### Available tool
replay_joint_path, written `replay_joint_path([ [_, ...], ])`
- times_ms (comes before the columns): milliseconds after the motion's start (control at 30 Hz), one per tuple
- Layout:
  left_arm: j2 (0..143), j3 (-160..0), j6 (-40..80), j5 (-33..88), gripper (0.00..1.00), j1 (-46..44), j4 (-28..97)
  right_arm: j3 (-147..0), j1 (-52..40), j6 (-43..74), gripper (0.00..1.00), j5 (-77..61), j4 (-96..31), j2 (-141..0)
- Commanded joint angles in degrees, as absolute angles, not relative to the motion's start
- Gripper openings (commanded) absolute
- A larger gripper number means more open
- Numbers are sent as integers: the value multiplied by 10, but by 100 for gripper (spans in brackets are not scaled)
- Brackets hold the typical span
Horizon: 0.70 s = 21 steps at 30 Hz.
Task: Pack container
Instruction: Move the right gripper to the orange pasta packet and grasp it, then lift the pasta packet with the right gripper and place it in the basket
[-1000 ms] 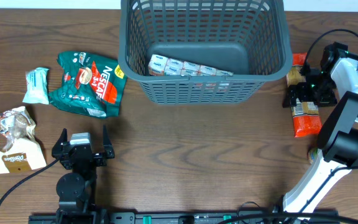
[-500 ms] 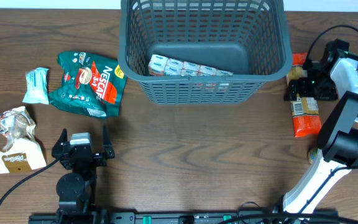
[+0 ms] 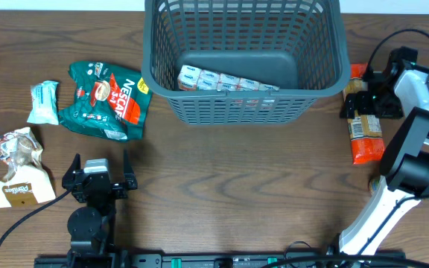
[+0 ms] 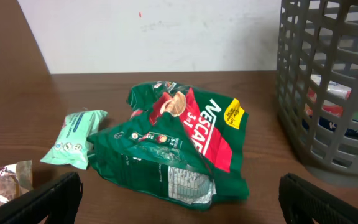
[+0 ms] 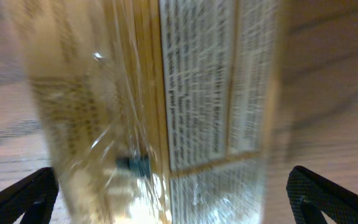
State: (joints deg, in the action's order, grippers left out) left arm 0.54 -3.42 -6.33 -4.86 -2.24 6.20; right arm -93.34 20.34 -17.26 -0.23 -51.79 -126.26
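Straddling the orange packet (image 3: 366,145) with jaws spread, the right gripper (image 3: 364,103) hangs just beside the container (image 3: 237,108) standing to its left, the packet's long axis running near-to-far across the jaws.

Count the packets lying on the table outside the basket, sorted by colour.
Dark green: 1, the Nescafe bag
Mint green: 1, the small packet
Brown and white: 1, the snack packet
Orange and clear: 1, the long packet
Total: 4
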Motion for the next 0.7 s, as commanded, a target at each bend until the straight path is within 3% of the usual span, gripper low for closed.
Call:
replay_joint_path([
  [0,2,-19,-73,-50,99,-19,70,-929,206,-167,99,-8,-522,-1305],
  [67,2,-19,-73,-50,99,-19,70,-929,205,-167,99,-16,-523,-1320],
  [133,2,-19,-73,-50,99,-19,70,-929,205,-168,86,-20,-526,-1332],
  [167,2,-19,-73,-50,99,-19,70,-929,205,-168,57,-20,-528,-1336],
  [200,2,-19,-73,-50,99,-19,70,-929,205,-168,20,-20,-531,-1340],
  [233,2,-19,-73,-50,99,-19,70,-929,206,-167,4,-20,-532,-1341],
  [267,2,-19,-73,-50,99,-19,70,-929,206,-167,1,-20,-536,-1342],
  [667,2,-19,-73,-50,99,-19,70,-958,206,-146,1,-27,-562,-1244],
])
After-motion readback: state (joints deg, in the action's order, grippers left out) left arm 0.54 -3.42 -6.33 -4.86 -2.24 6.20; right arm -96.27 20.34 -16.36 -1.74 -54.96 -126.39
